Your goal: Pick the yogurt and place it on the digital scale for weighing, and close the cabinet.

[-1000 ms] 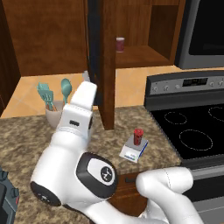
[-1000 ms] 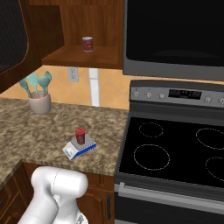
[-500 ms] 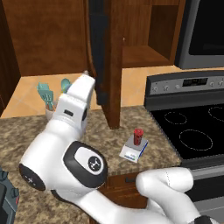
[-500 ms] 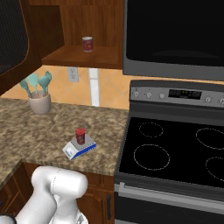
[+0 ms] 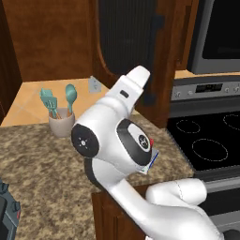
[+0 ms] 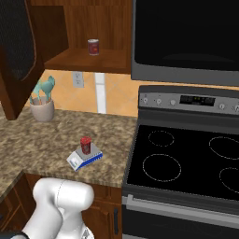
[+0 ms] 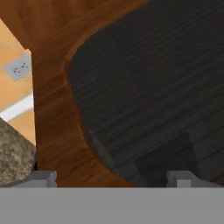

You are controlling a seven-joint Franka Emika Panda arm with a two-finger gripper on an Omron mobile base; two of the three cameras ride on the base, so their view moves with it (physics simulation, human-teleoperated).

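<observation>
The yogurt [image 6: 85, 144], a small red cup, stands upright on the digital scale [image 6: 84, 158] on the granite counter. In the left base view my arm hides most of the scale [image 5: 153, 161]; a red sliver of the yogurt [image 5: 151, 142] shows. The cabinet door [image 5: 126, 40] with its dark ribbed panel and bar handle [image 5: 156, 35] hangs partly open, also at the left of the right base view as the door [image 6: 16, 46]. My gripper [image 7: 111, 178] is open, its fingertips [image 7: 43, 177] close against the ribbed panel [image 7: 153, 87], holding nothing.
A grey utensil cup [image 5: 61, 124] with teal spatulas stands by the back wall. A small dark-red can [image 6: 93, 46] sits on the cabinet shelf. The black stove [image 6: 186, 158] lies right of the scale, a microwave [image 6: 186, 37] above it. A wall outlet [image 7: 17, 68] is nearby.
The cabinet door has swung from edge-on toward shut, now showing its ribbed face and handle in the left base view. My arm has followed it upward and to the right.
</observation>
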